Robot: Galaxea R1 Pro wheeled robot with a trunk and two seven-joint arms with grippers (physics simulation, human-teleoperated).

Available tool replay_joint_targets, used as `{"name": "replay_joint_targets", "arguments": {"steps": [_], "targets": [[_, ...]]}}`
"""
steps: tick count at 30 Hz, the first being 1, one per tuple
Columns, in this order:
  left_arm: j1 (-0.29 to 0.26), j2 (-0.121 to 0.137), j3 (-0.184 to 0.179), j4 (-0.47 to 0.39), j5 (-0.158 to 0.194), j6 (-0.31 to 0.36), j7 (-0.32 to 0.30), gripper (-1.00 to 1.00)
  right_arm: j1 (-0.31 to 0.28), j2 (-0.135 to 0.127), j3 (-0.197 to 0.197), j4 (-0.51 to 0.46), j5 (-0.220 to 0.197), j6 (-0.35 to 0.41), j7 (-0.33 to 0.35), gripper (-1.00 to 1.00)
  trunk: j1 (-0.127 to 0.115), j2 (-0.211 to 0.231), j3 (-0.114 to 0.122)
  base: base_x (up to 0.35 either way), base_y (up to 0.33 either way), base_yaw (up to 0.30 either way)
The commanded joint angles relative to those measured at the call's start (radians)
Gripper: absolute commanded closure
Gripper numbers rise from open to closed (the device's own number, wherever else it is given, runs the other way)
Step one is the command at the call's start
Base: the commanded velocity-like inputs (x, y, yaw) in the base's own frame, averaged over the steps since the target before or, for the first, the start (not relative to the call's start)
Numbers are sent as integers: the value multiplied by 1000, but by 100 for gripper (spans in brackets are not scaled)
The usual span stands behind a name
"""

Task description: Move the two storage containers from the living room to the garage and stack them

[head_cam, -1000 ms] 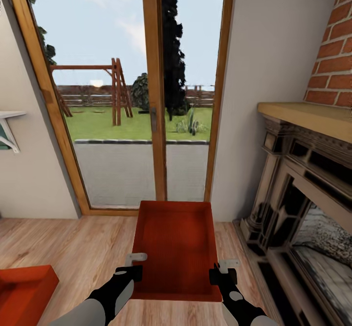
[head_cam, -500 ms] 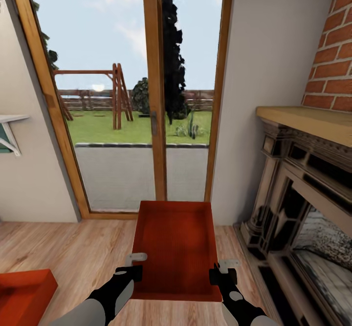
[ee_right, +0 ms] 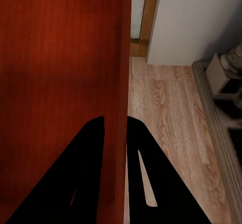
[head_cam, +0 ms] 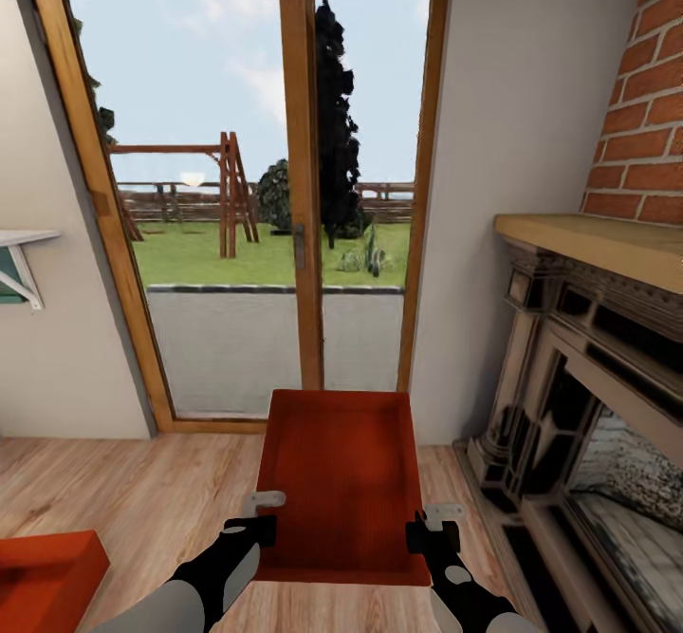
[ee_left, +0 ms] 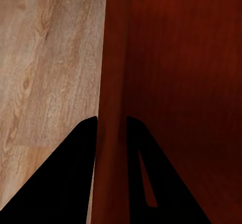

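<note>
You hold one storage container [head_cam: 341, 486] level in front of the glass doors [head_cam: 285, 196]. The left gripper [head_cam: 258, 515] and right gripper [head_cam: 434, 525] each pinch a long side wall. It looks stiff and light, though its smooth walls may slip. The second container [head_cam: 43, 576] lies on the wood floor [head_cam: 161, 491], left of the doors.

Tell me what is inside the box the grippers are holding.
The held box shows a bare red bottom, with nothing resting in it. Its near corners sit beside the left gripper and right gripper, partly blocked.
</note>
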Motion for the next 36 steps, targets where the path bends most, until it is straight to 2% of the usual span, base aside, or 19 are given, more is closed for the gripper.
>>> {"name": "replay_joint_targets", "arguments": {"steps": [1, 19, 36], "targets": [[0, 7, 3, -1, -3, 7, 17, 100, -1, 0, -31, -2, 11, -4, -3, 100, 0, -1, 0, 0, 0, 0], [0, 7, 3, -1, -3, 7, 17, 100, -1, 0, -31, -2, 11, -4, -3, 100, 0, -1, 28, 0, 0, 0], [0, 7, 3, -1, -3, 7, 17, 100, -1, 0, -31, -1, 11, -4, -3, 100, 0, -1, 29, 0, 0, 0]]}}
